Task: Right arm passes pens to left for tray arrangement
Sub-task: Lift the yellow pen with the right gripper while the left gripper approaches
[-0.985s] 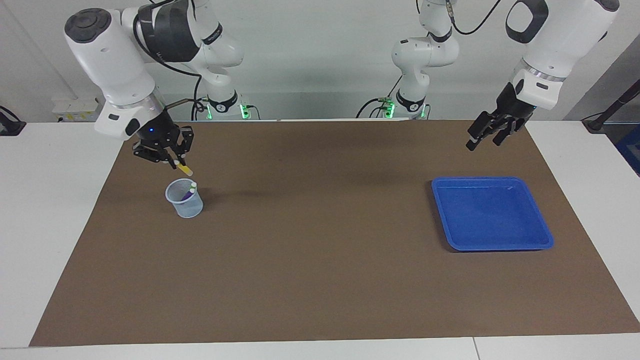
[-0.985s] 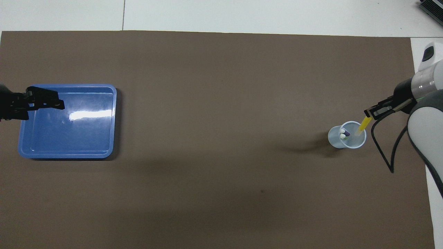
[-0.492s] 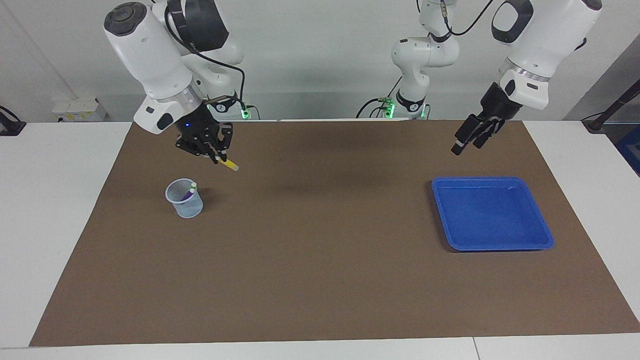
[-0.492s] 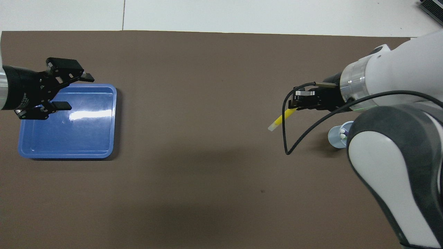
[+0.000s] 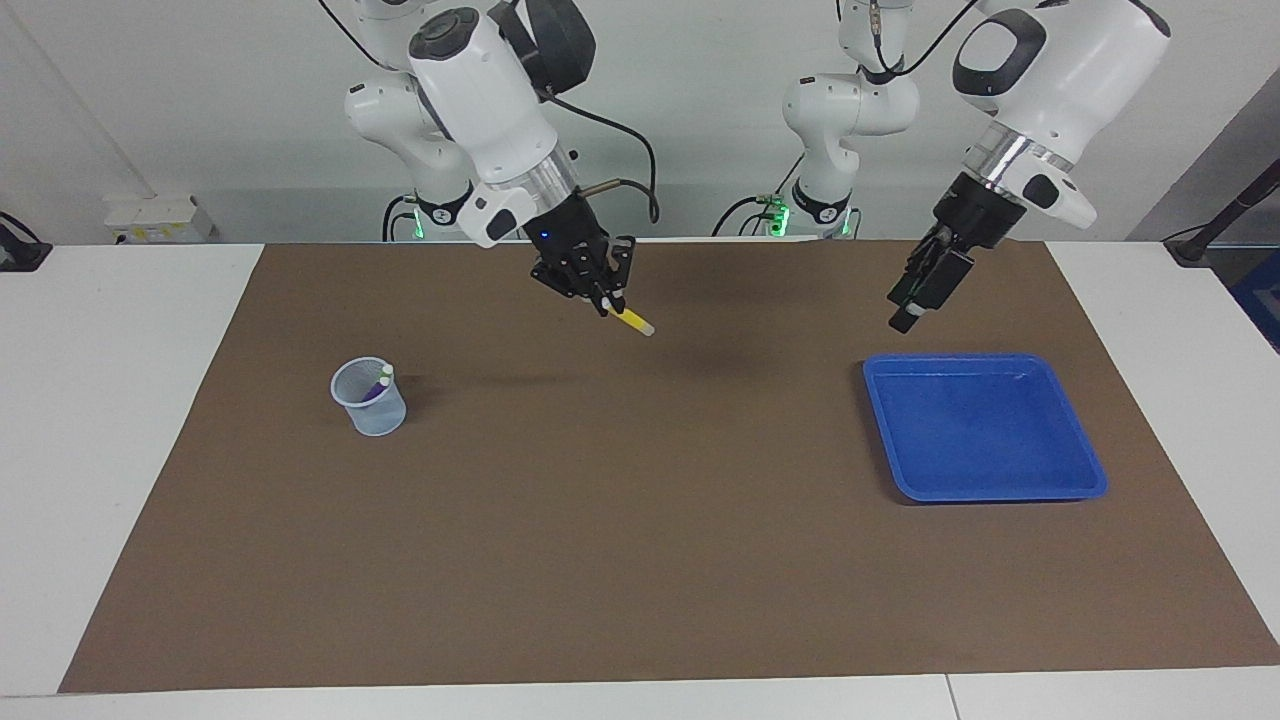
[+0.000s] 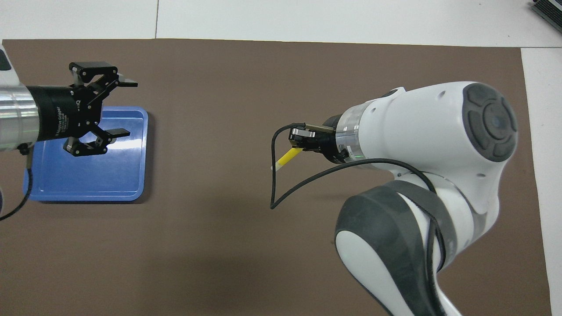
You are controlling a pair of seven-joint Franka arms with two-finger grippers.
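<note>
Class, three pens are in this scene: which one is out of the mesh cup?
The yellow pen: the right gripper holds it in the air over the mat, while the purple and green pens stand in the cup.

I see my right gripper (image 5: 606, 297) clamping the yellow pen (image 5: 633, 322) above the mat's (image 5: 640, 560) middle.

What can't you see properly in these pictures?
- Mesh cup: missing from the overhead view, where the right arm covers it.
- Purple and green pens in the cup: only the tips show in the facing view; the cup wall hides the rest.
- Yellow pen: its upper end is hidden inside the shut right gripper in both views.
- Tray: the open left gripper covers part of it in the overhead view.
</note>
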